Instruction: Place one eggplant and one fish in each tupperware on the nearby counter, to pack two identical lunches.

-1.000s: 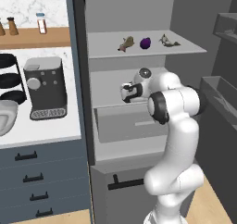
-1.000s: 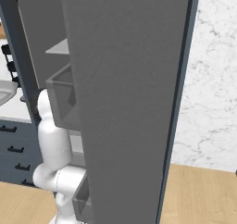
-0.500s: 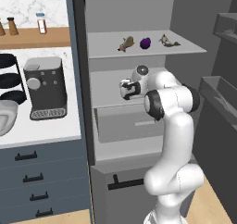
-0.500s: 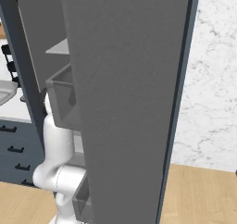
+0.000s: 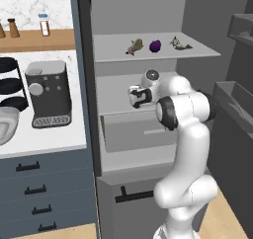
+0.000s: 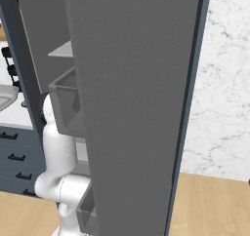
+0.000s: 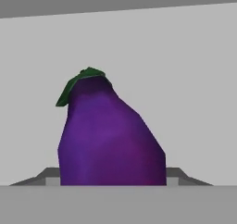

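In the hand view an eggplant [image 7: 109,135] stands right in front of the camera, its purple body rising from the bottom edge, its green stem cap at the top and tilted a little to the left. It sits between the grey fingertips, which can be made out low on either side of it; from this the gripper [image 5: 134,97] appears closed on the eggplant, though the contact itself is hidden. Behind the eggplant is a plain pale grey wall with a darker band along the top.

In the left base view the gripper is inside the open grey cabinet, below the upper shelf [image 5: 118,53] and above a grey drawer [image 5: 133,132] that is shut. The hand points leftward, and the white arm bends back from it to the lower right.

On the upper shelf, well above the hand, lie three things in a row: a fish [image 5: 134,47] on the left, a second eggplant [image 5: 155,46] in the middle, and another fish [image 5: 180,44] on the right. They are near one another but apart.

To the left of the cabinet is the counter [image 5: 44,141], white over dark blue-grey drawer fronts with black handles. A dark coffee machine [image 5: 47,92] stands on it. Above, a wooden wall shelf [image 5: 29,38] carries small bottles.

In the right base view a broad grey door panel [image 6: 136,103] blocks most of the scene, with the white arm low at the left.
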{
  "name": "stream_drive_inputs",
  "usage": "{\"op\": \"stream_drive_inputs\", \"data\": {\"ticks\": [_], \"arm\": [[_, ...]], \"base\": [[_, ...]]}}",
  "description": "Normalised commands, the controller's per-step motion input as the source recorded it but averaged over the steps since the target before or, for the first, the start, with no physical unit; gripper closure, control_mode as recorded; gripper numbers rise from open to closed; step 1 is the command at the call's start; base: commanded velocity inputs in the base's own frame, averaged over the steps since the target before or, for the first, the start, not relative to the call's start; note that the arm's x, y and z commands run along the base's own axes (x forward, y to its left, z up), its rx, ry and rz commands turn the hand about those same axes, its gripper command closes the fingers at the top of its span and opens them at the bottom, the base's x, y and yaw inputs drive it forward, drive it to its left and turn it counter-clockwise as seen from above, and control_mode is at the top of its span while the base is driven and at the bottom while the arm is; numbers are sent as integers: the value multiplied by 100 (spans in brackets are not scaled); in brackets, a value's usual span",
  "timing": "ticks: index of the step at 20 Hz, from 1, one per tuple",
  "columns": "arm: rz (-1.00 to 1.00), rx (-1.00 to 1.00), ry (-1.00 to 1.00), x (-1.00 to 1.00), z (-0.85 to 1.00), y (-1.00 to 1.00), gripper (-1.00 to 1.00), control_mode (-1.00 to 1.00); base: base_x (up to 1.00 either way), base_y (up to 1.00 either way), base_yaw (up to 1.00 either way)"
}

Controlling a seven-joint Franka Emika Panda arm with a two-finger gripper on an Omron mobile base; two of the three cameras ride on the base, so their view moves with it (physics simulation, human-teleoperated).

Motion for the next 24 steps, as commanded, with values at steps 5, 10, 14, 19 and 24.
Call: {"op": "stream_drive_inputs", "data": {"ticks": [5,10,14,19,24], "arm": [[0,0,-6,-96,4,0,100,-100],[0,0,0,-100,28,1,100,-100],[0,0,0,-100,31,0,100,-100],[0,0,-1,-99,60,0,100,-100],[0,0,1,-97,69,0,100,-100]], "base": [[0,0,0],[0,0,0],[0,0,0],[0,0,0],[0,0,0]]}}
